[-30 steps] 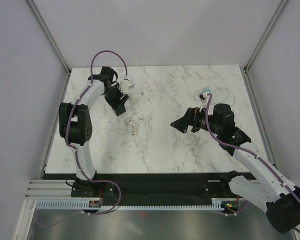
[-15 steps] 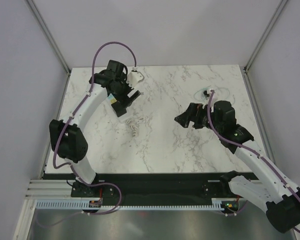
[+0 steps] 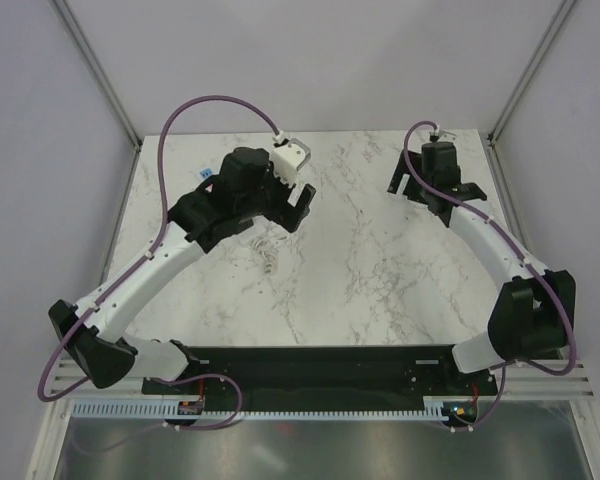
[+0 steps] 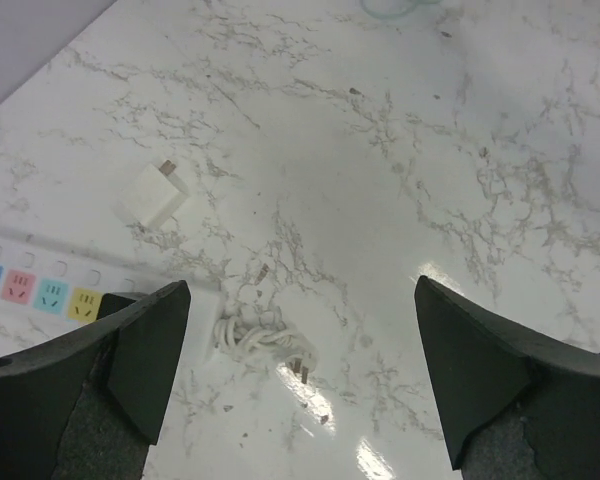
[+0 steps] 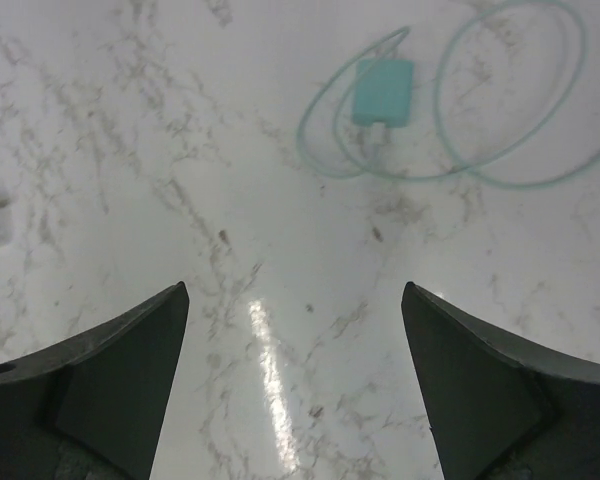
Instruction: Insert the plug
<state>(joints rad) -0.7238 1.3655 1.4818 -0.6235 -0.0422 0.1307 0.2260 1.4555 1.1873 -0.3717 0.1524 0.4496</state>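
Observation:
A small white plug (image 4: 158, 193) with two metal prongs lies flat on the marble, just beyond the white power strip (image 4: 40, 285) with its coloured sockets. My left gripper (image 4: 300, 290) hangs open above the table, nothing between its fingers, with the plug ahead and to its left. From above, the left gripper (image 3: 300, 208) is over the table's left-centre. My right gripper (image 5: 294, 290) is open and empty at the back right, short of a teal charger (image 5: 383, 92) ringed by its teal cable.
A coiled white cable (image 4: 270, 345) ending in a two-prong plug lies by the strip's end; the coiled cable (image 3: 268, 250) also shows from above. Grey walls and metal posts close the table's back and sides. The left arm's purple cable arcs high.
The left arm swung from the back-left corner out toward the table's middle, its jaws opening wide. The right arm swung from the centre-right to the back right, over the teal charger.

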